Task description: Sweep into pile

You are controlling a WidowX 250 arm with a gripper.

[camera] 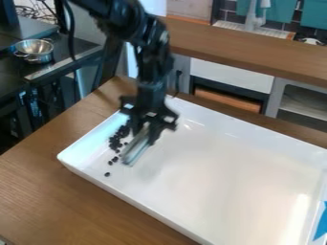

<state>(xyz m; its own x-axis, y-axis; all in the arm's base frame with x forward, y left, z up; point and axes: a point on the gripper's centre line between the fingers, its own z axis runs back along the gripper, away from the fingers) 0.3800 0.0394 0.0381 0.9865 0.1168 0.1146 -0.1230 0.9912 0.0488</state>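
The gripper [144,133] is closed on the scraper [135,149]. Sweeping appears partly complete: beads [115,143] lie loosely clustered in the tray [223,165]. Remaining: gather the stragglers.

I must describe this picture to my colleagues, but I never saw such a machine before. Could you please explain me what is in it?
The machine is a black robot arm, entering from the top left. At its lower end is the pincer, which works like a simple hand. There is one picture, taken by a fixed camera looking down at a slant.

On the wooden table lies a large, shallow white tray. Inside it, near its left end, are small black pieces, some bunched together, a few apart. I cannot tell what they are made of.

The pincer holds a pale, slender tool, tilted down beside the pieces. It may be a scraper or brush, likely for sweeping them into a pile.
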